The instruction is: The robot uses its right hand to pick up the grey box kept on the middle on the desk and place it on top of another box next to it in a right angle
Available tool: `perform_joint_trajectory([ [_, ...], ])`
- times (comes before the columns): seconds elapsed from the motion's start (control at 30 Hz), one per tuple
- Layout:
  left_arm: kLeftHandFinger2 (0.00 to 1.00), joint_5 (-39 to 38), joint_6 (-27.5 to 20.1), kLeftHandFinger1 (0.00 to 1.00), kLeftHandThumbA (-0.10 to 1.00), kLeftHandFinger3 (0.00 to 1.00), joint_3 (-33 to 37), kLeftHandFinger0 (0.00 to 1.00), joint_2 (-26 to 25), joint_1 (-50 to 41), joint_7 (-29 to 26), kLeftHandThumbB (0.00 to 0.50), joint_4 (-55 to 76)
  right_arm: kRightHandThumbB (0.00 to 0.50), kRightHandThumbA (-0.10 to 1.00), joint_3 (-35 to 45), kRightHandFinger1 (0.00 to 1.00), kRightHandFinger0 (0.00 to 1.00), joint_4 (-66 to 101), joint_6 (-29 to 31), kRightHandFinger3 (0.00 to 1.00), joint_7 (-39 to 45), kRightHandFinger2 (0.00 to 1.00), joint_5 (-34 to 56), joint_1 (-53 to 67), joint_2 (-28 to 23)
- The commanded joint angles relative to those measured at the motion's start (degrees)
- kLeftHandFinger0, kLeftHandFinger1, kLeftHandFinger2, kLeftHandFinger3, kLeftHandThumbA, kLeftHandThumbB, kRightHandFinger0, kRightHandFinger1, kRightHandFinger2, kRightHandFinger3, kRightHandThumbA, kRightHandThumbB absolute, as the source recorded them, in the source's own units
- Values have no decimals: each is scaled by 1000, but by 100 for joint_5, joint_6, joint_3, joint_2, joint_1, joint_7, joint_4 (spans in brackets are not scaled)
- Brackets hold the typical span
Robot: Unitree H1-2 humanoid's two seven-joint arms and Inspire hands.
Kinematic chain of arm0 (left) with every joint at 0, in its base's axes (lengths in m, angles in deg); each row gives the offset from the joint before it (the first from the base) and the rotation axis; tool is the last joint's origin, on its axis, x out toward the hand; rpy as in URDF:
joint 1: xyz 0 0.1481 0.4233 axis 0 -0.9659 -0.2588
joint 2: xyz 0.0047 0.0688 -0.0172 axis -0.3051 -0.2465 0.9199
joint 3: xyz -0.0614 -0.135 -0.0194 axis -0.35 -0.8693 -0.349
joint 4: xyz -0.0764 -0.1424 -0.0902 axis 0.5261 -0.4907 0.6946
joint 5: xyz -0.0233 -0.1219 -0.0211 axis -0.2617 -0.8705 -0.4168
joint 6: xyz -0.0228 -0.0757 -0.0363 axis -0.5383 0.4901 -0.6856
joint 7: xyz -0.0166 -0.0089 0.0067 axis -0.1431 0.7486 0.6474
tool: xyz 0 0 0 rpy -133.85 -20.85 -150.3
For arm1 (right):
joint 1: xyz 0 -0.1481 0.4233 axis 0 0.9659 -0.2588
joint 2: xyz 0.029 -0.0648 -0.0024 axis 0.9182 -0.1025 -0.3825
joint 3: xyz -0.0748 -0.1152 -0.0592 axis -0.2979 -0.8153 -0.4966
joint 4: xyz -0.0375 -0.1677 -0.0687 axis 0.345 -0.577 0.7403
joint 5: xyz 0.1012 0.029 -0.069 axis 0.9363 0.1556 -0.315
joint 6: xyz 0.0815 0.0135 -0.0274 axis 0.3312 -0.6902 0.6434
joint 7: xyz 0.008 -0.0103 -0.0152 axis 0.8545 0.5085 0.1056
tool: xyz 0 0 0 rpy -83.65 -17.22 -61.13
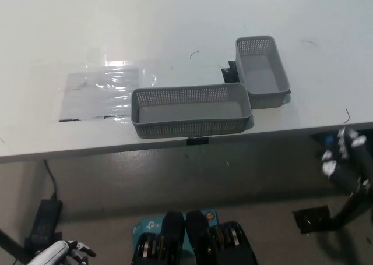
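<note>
My left hand (65, 250) is the white one, glossy shell with dark slender fingers poking out, kinda claw-looking. My right hand (345, 157) is all black on a black arm, with pale whitish pads at the fingertips (329, 168) that stand out against the dark casing. Pretty mismatched pair, honestly.

white desk (175, 20) carries two grey boxes (191, 110) (262, 70) and clear plastic sheet (99, 90)
</note>
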Motion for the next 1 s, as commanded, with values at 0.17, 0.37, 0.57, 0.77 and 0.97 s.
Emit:
perform_joint_trajectory([
  [0.17,547,134,243,408,301,675,-59,378,-95,123,212,330,242,224,160,-53,0,0,222,-402,365,385,118,-114,-1224,-255],
  [0.37,571,103,285,412,297,706,-107,381,-92,163,289,329,233,228,200,-400,118,111,-739,-107,486,614,233,-286,-1920,-395],
  [0.57,522,142,157,371,297,691,-107,342,-116,155,285,331,193,235,167,-925,369,363,-1492,-261,601,1062,461,-449,-2589,-542],
  [0.77,512,139,226,367,290,691,-128,324,-99,177,318,332,187,268,47,-1197,445,399,-2236,-30,648,1133,570,-565,-3091,-566],
  [0.97,482,140,66,349,310,656,-147,315,-101,153,284,342,143,270,104,-1577,740,655,-2702,174,815,1168,851,-905,-3400,-678],
])
